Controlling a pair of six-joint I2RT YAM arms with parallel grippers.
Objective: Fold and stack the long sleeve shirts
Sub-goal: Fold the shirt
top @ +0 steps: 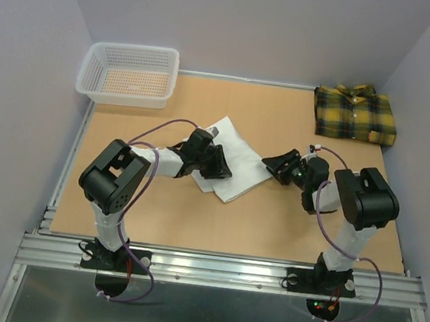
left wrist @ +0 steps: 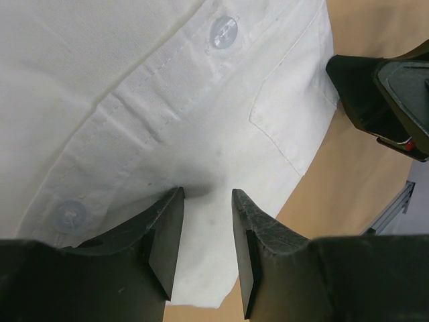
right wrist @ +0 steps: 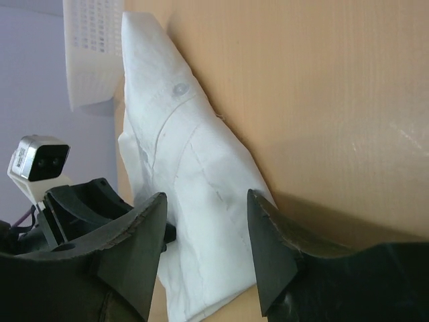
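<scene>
The white shirt [top: 242, 164] lies at the centre of the table [top: 269, 230], with the left gripper [left wrist: 206, 198] spread apart on its 9 o'clock side, the right gripper [right wrist: 206, 198] spread apart at its 3 o'clock edge, and the folded plaid shirt [top: 355, 114] at 1 o'clock.

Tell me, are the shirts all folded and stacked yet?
Nearly. The plaid shirt lies folded in the far right corner. The white shirt lies folded mid-table, with the left gripper open over it and the right gripper open beside it. Left to do: stacking them, since they lie apart.
</scene>
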